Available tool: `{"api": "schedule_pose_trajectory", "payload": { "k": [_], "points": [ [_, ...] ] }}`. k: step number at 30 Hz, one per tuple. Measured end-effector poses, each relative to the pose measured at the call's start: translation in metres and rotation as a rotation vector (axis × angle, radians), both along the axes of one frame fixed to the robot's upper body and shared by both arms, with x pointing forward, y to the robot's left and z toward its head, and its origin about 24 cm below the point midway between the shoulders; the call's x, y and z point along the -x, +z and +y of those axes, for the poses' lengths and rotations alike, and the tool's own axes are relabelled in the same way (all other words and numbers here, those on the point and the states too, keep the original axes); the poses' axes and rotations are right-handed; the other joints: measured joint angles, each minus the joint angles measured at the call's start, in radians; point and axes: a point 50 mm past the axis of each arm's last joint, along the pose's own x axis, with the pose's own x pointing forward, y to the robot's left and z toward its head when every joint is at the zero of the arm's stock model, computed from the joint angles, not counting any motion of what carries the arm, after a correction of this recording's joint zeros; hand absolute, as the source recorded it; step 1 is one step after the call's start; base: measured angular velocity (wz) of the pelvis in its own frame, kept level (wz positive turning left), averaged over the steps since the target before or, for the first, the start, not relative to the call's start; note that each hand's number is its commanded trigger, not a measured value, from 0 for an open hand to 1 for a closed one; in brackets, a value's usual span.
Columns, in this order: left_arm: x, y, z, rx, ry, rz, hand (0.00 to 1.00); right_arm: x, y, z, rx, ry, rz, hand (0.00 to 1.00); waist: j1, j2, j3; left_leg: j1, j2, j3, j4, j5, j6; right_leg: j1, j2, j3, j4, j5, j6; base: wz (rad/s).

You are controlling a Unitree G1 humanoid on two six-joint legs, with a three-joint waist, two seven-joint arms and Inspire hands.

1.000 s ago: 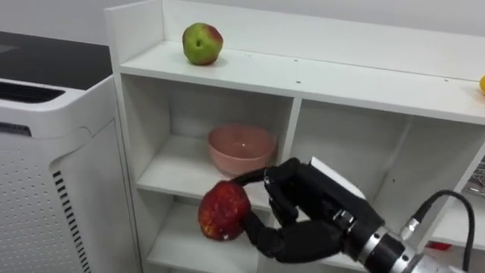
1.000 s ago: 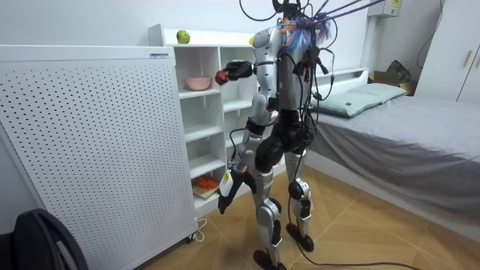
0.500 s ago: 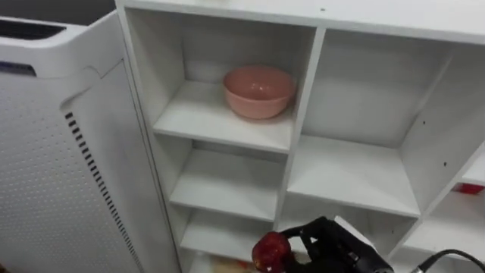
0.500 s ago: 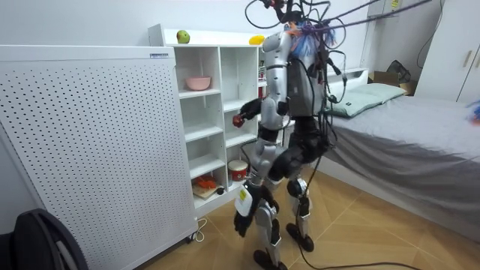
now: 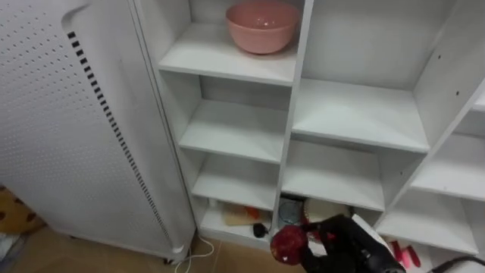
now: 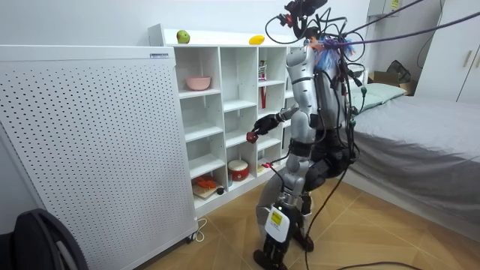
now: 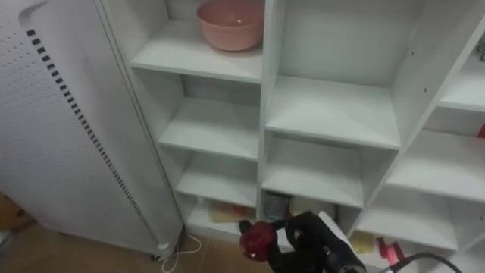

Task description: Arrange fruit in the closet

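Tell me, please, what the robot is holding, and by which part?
A red fruit, in the right hand, fingers curled round its right-hand side.

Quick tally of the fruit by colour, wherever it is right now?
Red fruit: 1, held in the right hand
Green fruit: 1, on the closet top
Yellow fruit: 1, on the closet top
Total: 3
The red-orange items on the bottom shelf are too unclear to count.
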Motion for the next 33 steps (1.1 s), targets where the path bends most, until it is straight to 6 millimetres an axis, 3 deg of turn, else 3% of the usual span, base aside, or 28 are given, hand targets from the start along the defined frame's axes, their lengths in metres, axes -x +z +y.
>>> {"api": "schedule_pose_trajectory", "payload": {
  "k": [8,11,16,20,25,29,33],
  "points": [
    [0.006,0.0,0.0,-0.013,0.017,0.003,0.0,-0.016,0.016,-0.028,0.092,-0.131,-0.058,1.0,0.002,-0.006,-0.0025,-0.115,-0.004,0.0,0.047,0.01,0.005,-0.112,-0.022,-0.009,0.056,0.006,-0.012,0.04],
    [0.001,0.004,0.007,-0.029,-0.001,-0.023,0.0,-0.026,0.025,-0.039,0.133,-0.183,-0.076,1.0,0.012,-0.035,0.0014,-0.162,-0.005,0.0,0.065,0.011,0.003,-0.163,-0.03,-0.009,0.084,0.001,-0.02,0.03],
    [-0.006,0.007,0.009,-0.044,-0.023,-0.047,0.0,-0.049,0.062,-0.055,0.196,-0.306,-0.201,1.0,0.025,-0.061,0.0062,-0.237,-0.004,-0.01,0.097,0.016,-0.007,-0.228,-0.039,-0.022,0.116,-0.003,-0.026,0.08],
    [-0.011,0.008,0.006,-0.057,-0.051,-0.067,0.0,-0.059,0.079,-0.057,0.228,-0.343,-0.255,1.0,0.035,-0.062,0.0072,-0.274,-0.004,-0.022,0.114,0.017,-0.008,-0.251,-0.042,-0.036,0.127,-0.011,-0.028,0.1],
    [-0.012,0.011,0.012,-0.083,-0.07,-0.061,0.0,-0.068,0.107,-0.064,0.291,-0.38,-0.339,1.0,0.042,-0.076,0.0142,-0.331,-0.003,-0.026,0.117,0.021,-0.01,-0.298,-0.057,-0.058,0.135,-0.015,-0.035,0.1],
    [-0.01,0.014,0.023,-0.099,-0.058,-0.051,0.0,-0.069,0.109,-0.064,0.289,-0.407,-0.356,1.0,0.036,-0.078,0.0153,-0.348,-0.004,-0.028,0.122,0.022,-0.01,-0.301,-0.072,-0.074,0.148,-0.031,-0.042,0.18],
    [-0.014,0.022,0.038,-0.135,-0.061,-0.064,0.0,-0.069,0.111,-0.063,0.326,-0.422,-0.378,1.0,0.037,-0.094,0.0219,-0.371,-0.004,-0.033,0.138,0.018,-0.004,-0.318,-0.078,-0.082,0.166,-0.045,-0.051,0.07]
  ]
}}
